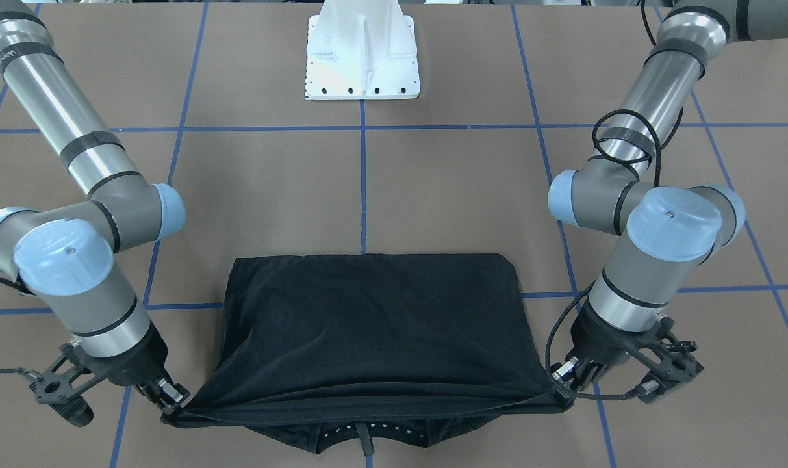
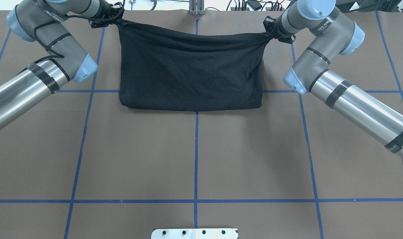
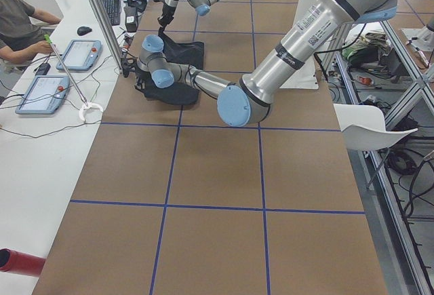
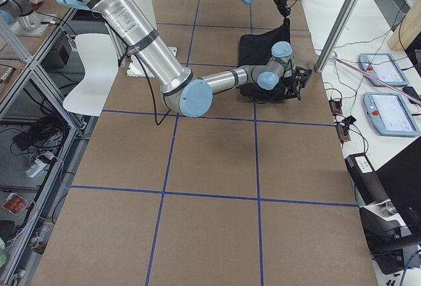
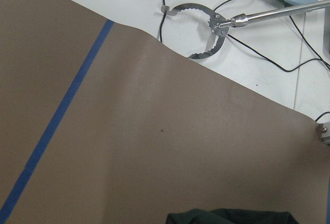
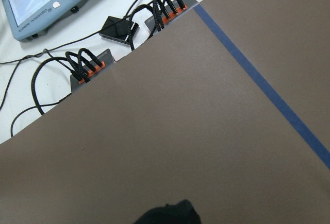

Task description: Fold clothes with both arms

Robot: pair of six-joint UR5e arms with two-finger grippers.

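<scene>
My left gripper (image 1: 564,382) and right gripper (image 1: 173,404) each pinch a T-shirt (image 1: 374,325) corner, lower frame; I should move both evenly, edge taut

Wide open lane on table (image 2: 138,156) between white base (image 2: 194,233) and shirt (image 2: 191,76). Left arm (image 2: 48,66) and right arm (image 2: 337,86) slant in over both flanks. Shirt edge strung taut between left gripper (image 2: 116,20) and right gripper (image 2: 271,34), barring the far side. Bare strips outboard of each gripper. Just past table edge: metal grabber (image 5: 206,26), cable boxes (image 6: 90,69), control pendant (image 6: 46,0).
</scene>
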